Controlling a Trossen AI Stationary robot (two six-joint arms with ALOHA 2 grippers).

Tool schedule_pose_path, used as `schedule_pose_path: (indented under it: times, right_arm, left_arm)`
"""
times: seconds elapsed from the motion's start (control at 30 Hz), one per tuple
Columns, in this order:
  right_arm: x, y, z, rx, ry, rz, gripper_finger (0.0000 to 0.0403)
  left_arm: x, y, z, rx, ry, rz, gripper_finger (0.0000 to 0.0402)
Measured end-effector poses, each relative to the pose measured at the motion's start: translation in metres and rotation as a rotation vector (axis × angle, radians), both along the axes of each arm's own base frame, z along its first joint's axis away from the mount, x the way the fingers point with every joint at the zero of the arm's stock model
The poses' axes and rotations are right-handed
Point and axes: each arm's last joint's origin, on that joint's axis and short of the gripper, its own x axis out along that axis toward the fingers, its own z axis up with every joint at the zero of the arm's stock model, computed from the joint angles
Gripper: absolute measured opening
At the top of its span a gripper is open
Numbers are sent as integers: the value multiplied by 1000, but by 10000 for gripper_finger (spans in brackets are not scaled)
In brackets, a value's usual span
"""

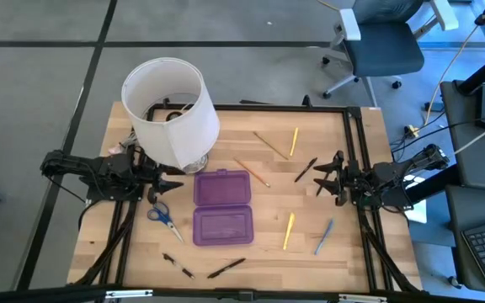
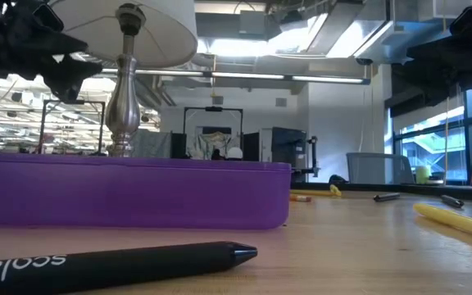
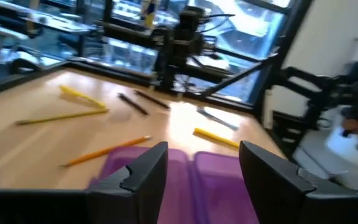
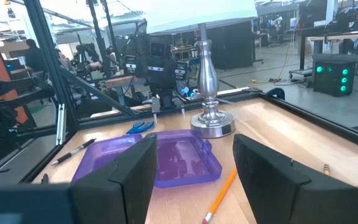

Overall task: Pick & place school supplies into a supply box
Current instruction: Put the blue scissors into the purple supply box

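**A:** Left gripper (image 1: pixel 168 183), fingers spread and holding nothing, hangs just beside the purple box (image 1: pixel 222 207), above the blue-handled scissors (image 1: pixel 163 215). The right gripper (image 1: pixel 325 176) waits at the table's right side, fingers also apart and empty.

**B:** And the big things?

**A:** The wooden table (image 1: pixel 343 244) carries a white lamp (image 1: pixel 173 111) at the back, next to the left arm. The box lies open at centre, lid flat beside the tray, probably so both arms can drop items in from either flank. No supply can be made out inside it from above.

**B:** The supplies?

**A:** Scattered around it, none touching it. Yellow pencils (image 1: pixel 289 231), a blue pen (image 1: pixel 323 237) and a dark marker (image 1: pixel 306 169) lie on the right gripper's side; an orange pencil (image 1: pixel 251 172) sits just behind the box; two dark pens (image 1: pixel 226 268) rest near the front edge. The scissors look like the left gripper's nearest pick.
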Motion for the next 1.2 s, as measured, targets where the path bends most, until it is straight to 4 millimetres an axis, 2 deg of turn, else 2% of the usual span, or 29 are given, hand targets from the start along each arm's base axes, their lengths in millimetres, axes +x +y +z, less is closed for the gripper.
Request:
schedule_pose_path:
  times: [0.1, 0.33, 0.47, 0.6, 0.77, 0.9, 1.07, 1.2]
  right_arm:
    - [0, 0, 0, 0, 0, 0, 215]
    - [0, 0, 0, 1, 0, 1, 215]
    - [0, 0, 0, 0, 0, 0, 215]
    - [0, 0, 0, -2, 0, 1, 215]
    - [0, 0, 0, -2, 0, 1, 215]
    - [0, 0, 0, -3, 0, 1, 215]
    - [0, 0, 0, -3, 0, 1, 215]
    - [0, 0, 0, -1, 0, 1, 215]
  left_arm:
    - [0, -2, 0, 54, -3, -87, 188]
    - [0, -5, 0, 122, 6, -126, 191]
    - [-1, -11, 13, 116, 24, -191, 191]
    - [2, -16, 17, 135, 75, -181, 189]
    - [8, -25, 13, 118, 169, -138, 192]
    - [10, -34, 10, 96, 219, -145, 190]
    - [11, -50, 13, 49, 202, -179, 191]
    - [10, -64, 6, 14, 258, -175, 191]
